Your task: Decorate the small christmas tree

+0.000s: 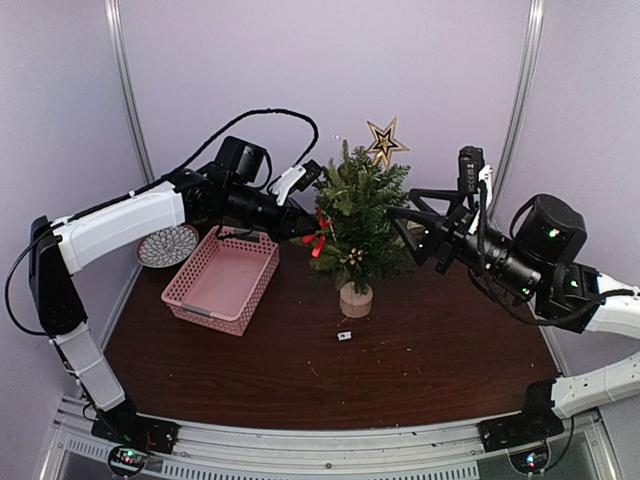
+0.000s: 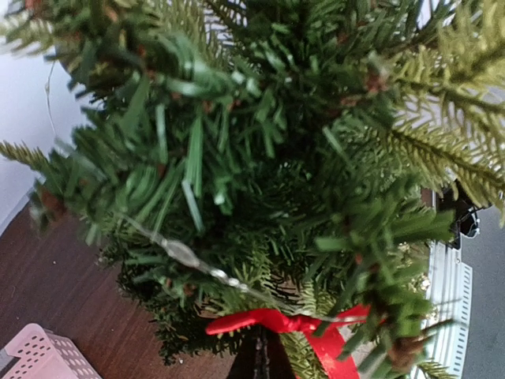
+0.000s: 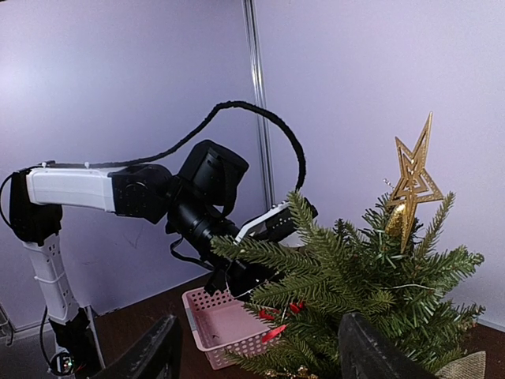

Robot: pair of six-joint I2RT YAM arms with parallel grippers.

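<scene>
The small christmas tree (image 1: 362, 215) stands mid-table on a pale stump, with a gold star (image 1: 385, 142) on its top. My left gripper (image 1: 310, 234) is pushed into the tree's left side, shut on a red bow (image 1: 320, 240). In the left wrist view the bow (image 2: 293, 323) lies across the closed fingertips (image 2: 264, 357) among the branches, under a thin silvery bead wire (image 2: 188, 256). My right gripper (image 1: 402, 204) hovers open at the tree's right side, holding nothing. In the right wrist view its fingers (image 3: 154, 354) frame the tree's left branches and the bow (image 3: 278, 325).
A pink basket (image 1: 222, 278) sits left of the tree, with a patterned plate (image 1: 167, 245) behind it. A small white tag (image 1: 344, 336) lies on the dark table in front of the stump. A gold ornament (image 1: 352, 257) hangs low on the tree.
</scene>
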